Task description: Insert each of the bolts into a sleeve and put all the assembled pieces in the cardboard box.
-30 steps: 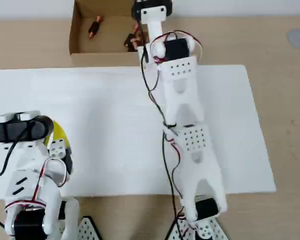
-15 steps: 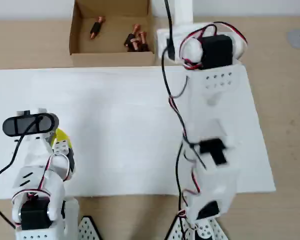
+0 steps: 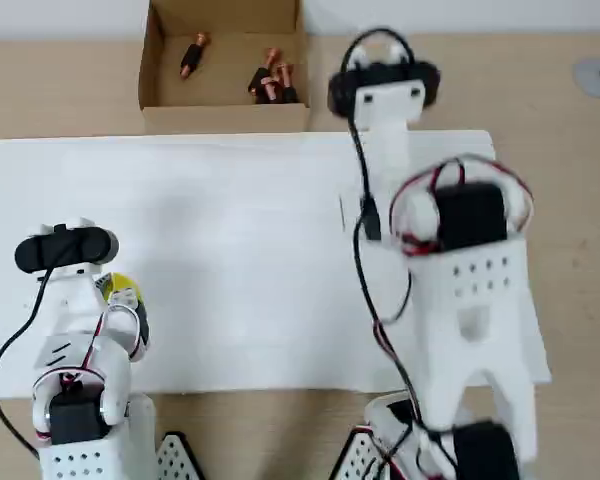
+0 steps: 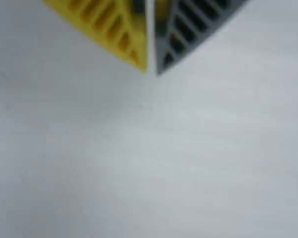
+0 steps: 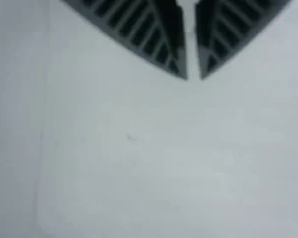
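Observation:
The cardboard box (image 3: 146, 70) stands at the table's far edge. Inside lie one assembled bolt-and-sleeve piece (image 3: 191, 54) at the left and a small cluster of copper-coloured pieces (image 3: 271, 81) at the right. My right gripper (image 5: 193, 77) hangs just above the bare white sheet (image 5: 149, 163), its dark fingers shut to a narrow slit with nothing between them. The right arm (image 3: 465, 270) is folded back over the sheet's right part, short of the box. At the near left, my left gripper (image 4: 150, 70), one finger yellow and one grey, is shut and empty over the sheet.
A large white sheet (image 3: 230, 240) covers the middle of the wooden table (image 3: 60, 90). A small grey disc (image 3: 599, 75) lies at the far right. Both arm bases stand at the near edge.
The right arm has pulled back from over the box toward its base and now hangs over the white sheet. The left arm has shifted only slightly.

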Action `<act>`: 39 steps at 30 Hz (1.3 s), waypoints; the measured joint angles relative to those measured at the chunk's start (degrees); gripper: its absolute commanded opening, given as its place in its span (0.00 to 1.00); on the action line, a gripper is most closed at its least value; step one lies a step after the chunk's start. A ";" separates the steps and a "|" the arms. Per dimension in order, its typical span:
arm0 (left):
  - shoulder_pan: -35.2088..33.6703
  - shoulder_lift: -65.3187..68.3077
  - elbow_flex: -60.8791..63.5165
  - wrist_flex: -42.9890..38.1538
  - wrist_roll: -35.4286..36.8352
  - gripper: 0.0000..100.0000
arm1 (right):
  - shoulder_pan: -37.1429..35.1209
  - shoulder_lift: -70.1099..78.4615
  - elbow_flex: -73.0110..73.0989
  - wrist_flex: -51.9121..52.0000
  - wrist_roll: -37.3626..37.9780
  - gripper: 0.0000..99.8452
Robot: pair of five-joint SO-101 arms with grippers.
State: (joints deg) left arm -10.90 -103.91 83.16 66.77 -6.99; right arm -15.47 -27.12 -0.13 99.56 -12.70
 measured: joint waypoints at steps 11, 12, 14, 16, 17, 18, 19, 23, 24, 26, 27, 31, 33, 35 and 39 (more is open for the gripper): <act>0.00 0.00 0.00 0.00 0.00 0.01 | 3.52 -26.02 30.77 -17.32 9.41 0.01; 0.00 0.00 0.00 0.00 0.00 0.01 | 3.52 -29.10 33.76 -19.69 10.20 0.01; 0.00 0.00 0.35 0.00 0.00 0.01 | 3.52 -35.34 40.00 -24.79 11.16 0.01; 0.00 -0.26 1.67 0.00 0.00 0.01 | 3.52 -41.76 46.24 -30.07 11.43 0.01; 0.00 0.00 2.64 0.00 0.00 0.01 | 3.52 -44.92 49.32 -32.70 11.43 0.01; 0.00 0.00 3.52 0.09 0.00 0.01 | 3.52 -48.35 52.40 -35.34 11.43 0.01; 0.00 -0.09 4.40 0.09 0.00 0.01 | 3.52 -51.60 55.38 -37.80 11.43 0.01; 0.00 0.00 7.21 0.09 0.00 0.01 | 3.52 -65.49 66.64 -45.54 11.43 0.01; 0.00 0.00 7.47 0.09 0.00 0.01 | 3.52 -68.92 69.27 -46.86 11.43 0.01; 0.00 0.00 7.82 0.09 0.00 0.01 | 3.52 -74.29 74.11 -48.35 11.43 0.01; 0.00 0.00 8.00 0.09 0.00 0.01 | 3.52 -75.34 76.31 -48.70 11.43 0.01; 0.00 0.00 9.49 0.09 0.00 0.01 | 3.52 -76.04 80.35 -48.97 11.43 0.01; 0.00 0.00 9.76 0.09 0.00 0.01 | 3.52 -76.13 81.58 -48.97 11.43 0.01; 0.00 0.00 9.76 0.09 0.00 0.01 | 3.52 -76.13 83.52 -49.05 11.43 0.01; 0.00 0.00 9.76 0.09 0.00 0.01 | 3.60 -76.13 88.88 -49.14 11.43 0.01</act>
State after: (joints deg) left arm -10.90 -103.91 92.92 66.86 -6.99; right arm -11.87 -103.25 88.75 50.42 -1.27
